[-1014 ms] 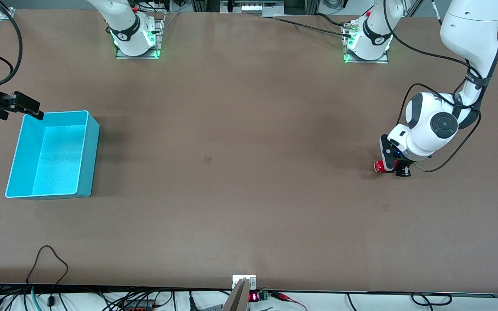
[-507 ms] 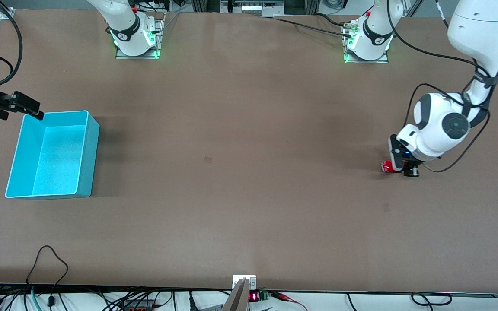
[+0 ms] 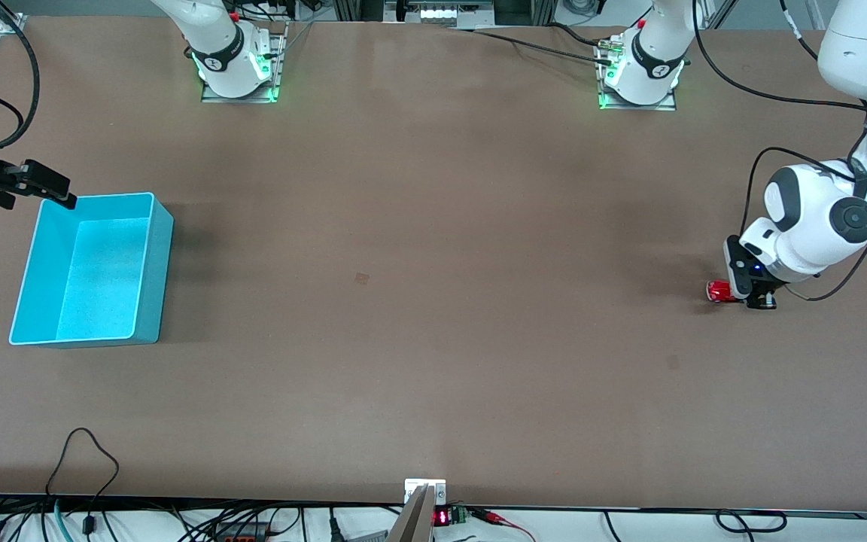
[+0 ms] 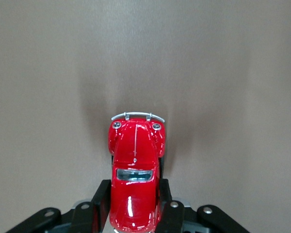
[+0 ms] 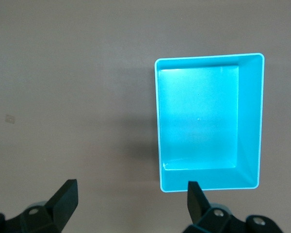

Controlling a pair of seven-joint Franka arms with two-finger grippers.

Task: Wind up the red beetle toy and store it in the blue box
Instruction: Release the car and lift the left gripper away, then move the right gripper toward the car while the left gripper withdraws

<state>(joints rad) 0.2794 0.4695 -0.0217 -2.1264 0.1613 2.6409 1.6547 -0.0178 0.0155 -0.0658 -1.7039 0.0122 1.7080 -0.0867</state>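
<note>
I am looking down on a wide brown table [image 3: 433, 301] from a high camera facing the two robot arms.

At about three o'clock in this front view, close to the left arm's end of the table, the left gripper [image 3: 748, 290] is reaching down to the tabletop. It is clamping the red beetle toy [image 3: 719, 291], a tiny glossy red car. In the left wrist view I am seeing the red beetle toy [image 4: 135, 174] from above: its black fingers [image 4: 102, 206] are pressing against both sides of the car's rear half, and the silvery bumper end is pointing away from the gripper. The car is sitting low against the table, casting a soft shadow around itself; whether its wheels are touching the surface I cannot tell.

At about nine o'clock in the front view, at the right arm's end of the table, the blue box [image 3: 149, 248] is standing upright with nothing inside it. It is well apart from the car, with nearly the whole table between them.

The right gripper [image 3: 48, 184] is waiting at about ten o'clock, hanging over the box's corner farthest from the camera. In the right wrist view its two fingers [image 5: 65, 196] are spread wide and holding nothing, with the blue box [image 5: 252, 121] in full sight below them.
</note>
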